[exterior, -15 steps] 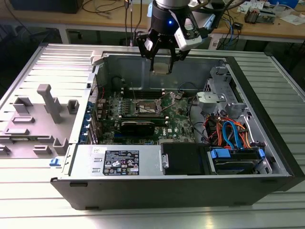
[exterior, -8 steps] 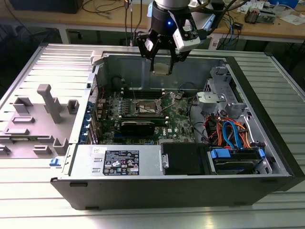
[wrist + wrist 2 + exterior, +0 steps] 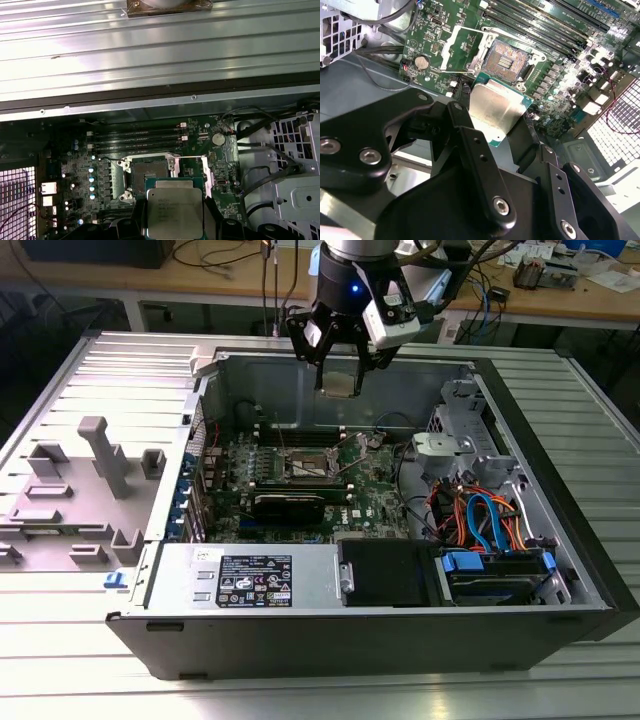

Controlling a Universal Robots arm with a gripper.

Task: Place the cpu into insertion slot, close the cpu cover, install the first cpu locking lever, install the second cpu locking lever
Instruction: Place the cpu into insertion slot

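My gripper is shut on the cpu, a flat square chip with a dull silver top, held by two opposite edges. It hangs in front of the far wall of the open computer case. In both wrist views the cpu sits between the black fingers, well above the green board. The insertion slot lies open below with its dark contact field bare. Beside it the cpu cover stands flipped open.
Long black memory slots run beside the socket. In the case, a power supply lies along the front and a drive cage with orange and blue cables at the exterior view's right. A grey fixture tray lies left of the case.
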